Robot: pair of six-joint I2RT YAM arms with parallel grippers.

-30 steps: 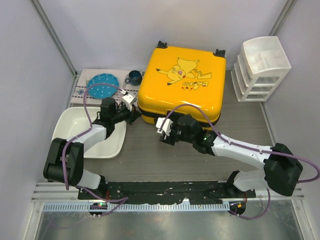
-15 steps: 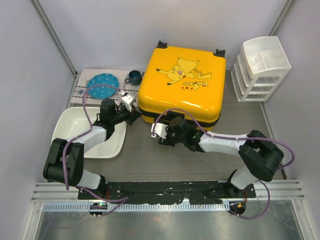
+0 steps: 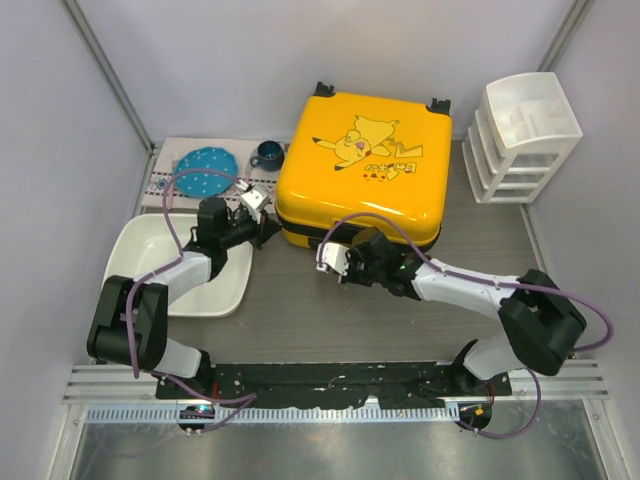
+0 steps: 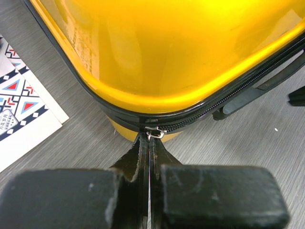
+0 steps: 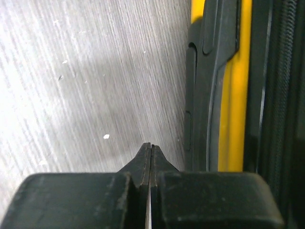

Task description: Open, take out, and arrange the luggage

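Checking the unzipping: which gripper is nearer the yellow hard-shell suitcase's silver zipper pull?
Left. The left gripper, jaws shut, touches the silver zipper pull; the right gripper is beside the black handle of the yellow suitcase.

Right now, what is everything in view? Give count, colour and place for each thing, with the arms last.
luggage: one, yellow with a black zipper band, closed, lying flat at the table's centre back.
zipper pull: one, silver, at the luggage's near-left corner.
drawer unit: one, white, far right.
tray: one, white, near left, partly under the left arm.
mat: one, white with a patterned border, far left.
plate: one, blue with spots, on the mat.
cup: one, dark blue, between plate and luggage.
table: one, grey wood-grain.
left gripper: black, shut on the zipper pull.
right gripper: black, shut, empty, over the table beside the luggage's near side.
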